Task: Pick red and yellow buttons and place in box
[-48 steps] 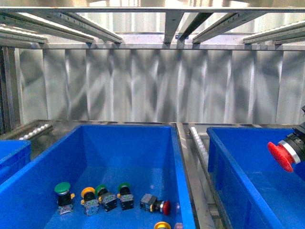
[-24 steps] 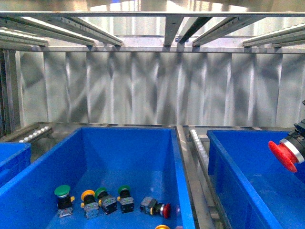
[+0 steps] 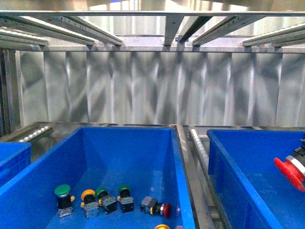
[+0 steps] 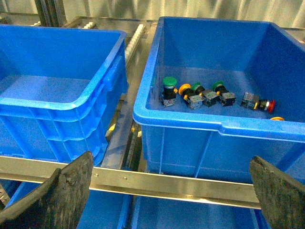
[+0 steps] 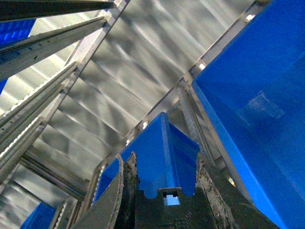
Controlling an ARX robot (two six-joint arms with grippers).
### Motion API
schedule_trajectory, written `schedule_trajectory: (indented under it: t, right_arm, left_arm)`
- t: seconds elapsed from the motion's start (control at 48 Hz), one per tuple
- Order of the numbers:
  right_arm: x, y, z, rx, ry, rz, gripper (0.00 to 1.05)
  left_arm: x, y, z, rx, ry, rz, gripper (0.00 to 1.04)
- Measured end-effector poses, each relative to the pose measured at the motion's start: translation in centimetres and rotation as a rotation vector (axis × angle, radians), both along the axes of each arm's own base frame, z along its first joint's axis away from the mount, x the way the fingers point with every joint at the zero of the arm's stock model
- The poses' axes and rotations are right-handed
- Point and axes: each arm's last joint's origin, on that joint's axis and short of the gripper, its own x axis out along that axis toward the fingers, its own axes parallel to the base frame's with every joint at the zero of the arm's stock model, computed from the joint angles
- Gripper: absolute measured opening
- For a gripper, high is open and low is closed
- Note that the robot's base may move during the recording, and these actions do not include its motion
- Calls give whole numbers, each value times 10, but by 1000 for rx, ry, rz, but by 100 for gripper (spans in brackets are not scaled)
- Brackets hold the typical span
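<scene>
Gripping a red button (image 3: 288, 172), the right claw (image 5: 164, 191) hangs closed over the box (image 3: 248, 157). Left claw (image 4: 167, 183) gapes empty. Dropped from height, the button might bounce out over the rim.

The large rectangular blue plastic bin (image 3: 215, 157) looks smooth with a soft sheen. The corrugated metal back wall (image 3: 152, 86) is brushed and reflective. The left end effector (image 4: 167, 191) has rough, worn, matt dark fingers (image 4: 62, 191).
</scene>
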Motion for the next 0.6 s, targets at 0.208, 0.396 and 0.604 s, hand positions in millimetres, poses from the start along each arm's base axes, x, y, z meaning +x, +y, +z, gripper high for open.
schedule_trajectory:
  t: [0.208, 0.396, 0.604]
  right_arm:
    - [-1, -6, -4, 14, 8, 9, 26]
    - [-4, -16, -6, 33, 12, -26, 26]
    - [-8, -28, -6, 56, -1, -56, 26]
  left_arm:
    - [0, 0, 0, 0, 0, 3, 97]
    - [0, 0, 0, 0, 0, 3, 97]
    - [0, 0, 0, 0, 0, 2, 97]
